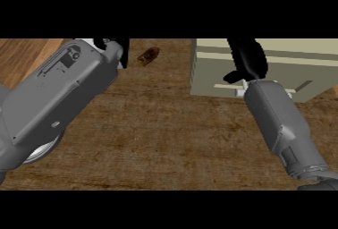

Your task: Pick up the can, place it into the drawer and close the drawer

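Closing the drawer with our right hand.
We cannot tell its fingers' state; we'd push straight toward the surface's far edge. Left hand mostly hidden.

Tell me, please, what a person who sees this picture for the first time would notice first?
First the two grey forearms: the left one crosses the view's left side up to the top edge, where only a little of the left hand shows. The right hand lies over the pale drawer unit at the upper right, above its light handle. A small brown object lies on the wooden counter near the top, between the arms.
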Motion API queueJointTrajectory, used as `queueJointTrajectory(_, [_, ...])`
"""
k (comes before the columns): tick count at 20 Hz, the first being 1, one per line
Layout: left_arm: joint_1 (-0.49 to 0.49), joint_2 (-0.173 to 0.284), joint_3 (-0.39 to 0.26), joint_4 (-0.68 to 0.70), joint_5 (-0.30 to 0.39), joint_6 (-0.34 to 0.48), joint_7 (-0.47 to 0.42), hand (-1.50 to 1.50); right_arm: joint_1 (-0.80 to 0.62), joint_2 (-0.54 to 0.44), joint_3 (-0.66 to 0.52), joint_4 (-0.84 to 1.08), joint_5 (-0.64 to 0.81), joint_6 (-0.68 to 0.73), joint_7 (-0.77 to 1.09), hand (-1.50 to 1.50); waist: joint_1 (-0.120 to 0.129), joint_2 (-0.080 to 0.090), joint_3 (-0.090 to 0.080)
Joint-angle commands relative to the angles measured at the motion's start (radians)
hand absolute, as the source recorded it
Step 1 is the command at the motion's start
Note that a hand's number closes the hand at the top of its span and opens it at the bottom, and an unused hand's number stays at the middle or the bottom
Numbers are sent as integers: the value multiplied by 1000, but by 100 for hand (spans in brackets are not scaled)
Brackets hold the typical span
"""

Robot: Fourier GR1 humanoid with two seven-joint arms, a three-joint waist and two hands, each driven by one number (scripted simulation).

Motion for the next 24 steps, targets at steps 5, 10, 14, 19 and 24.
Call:
queueJointTrajectory(5, [26,53,-2,-84,-32,3,46,-150,-133,-6,-41,184,23,-112,45,-150,18,16,10])
queueJointTrajectory(10, [49,62,13,-134,-31,11,60,-150,-226,-55,-53,230,33,-85,74,-150,38,20,10])
queueJointTrajectory(14, [49,71,7,-133,-50,3,64,-150,-230,-64,-66,260,28,-117,68,-150,35,30,11])
queueJointTrajectory(19, [78,61,-22,-202,-67,42,83,-150,-278,-80,-91,289,1,-54,22,-150,52,26,11])
queueJointTrajectory(24, [83,79,-8,-209,-59,25,97,-150,-306,-36,-266,293,-204,80,-128,-150,52,27,15])
